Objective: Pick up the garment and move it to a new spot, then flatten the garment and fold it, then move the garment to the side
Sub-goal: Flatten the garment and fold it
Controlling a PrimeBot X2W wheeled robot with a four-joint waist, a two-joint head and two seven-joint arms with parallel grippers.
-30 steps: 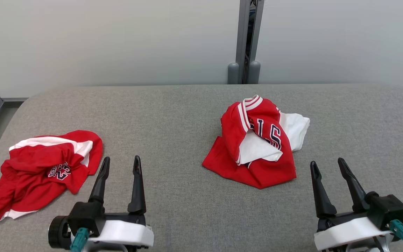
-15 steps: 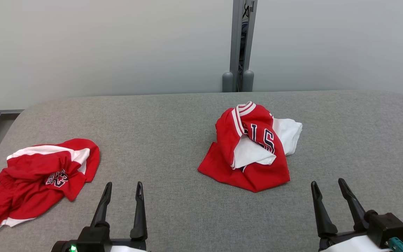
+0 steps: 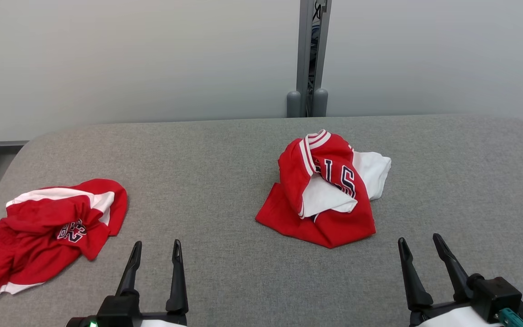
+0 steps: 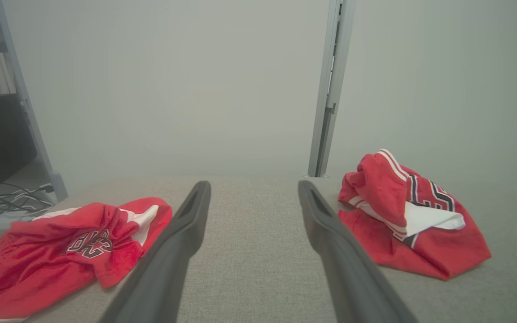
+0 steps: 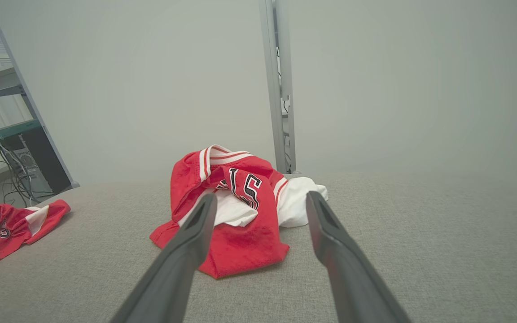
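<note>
Grey woven fabric covers the tabletop [image 3: 225, 150], where a crumpled red-and-white garment [image 3: 325, 195] with dark lettering lies heaped right of centre, towards the far edge and in front of a grey metal post [image 3: 309, 54]. A second red garment [image 3: 52, 231], also rumpled, lies well apart from it at the tabletop's left edge. The left end effector [image 3: 157, 245] and the right end effector [image 3: 419, 239] are at the near side, each with its two dark fingers spread wide and holding nothing. The heaped garment lies ahead of the right end effector and a little to its left. Neither end effector touches cloth. A pale wall [image 3: 130, 59] stands behind.
</note>
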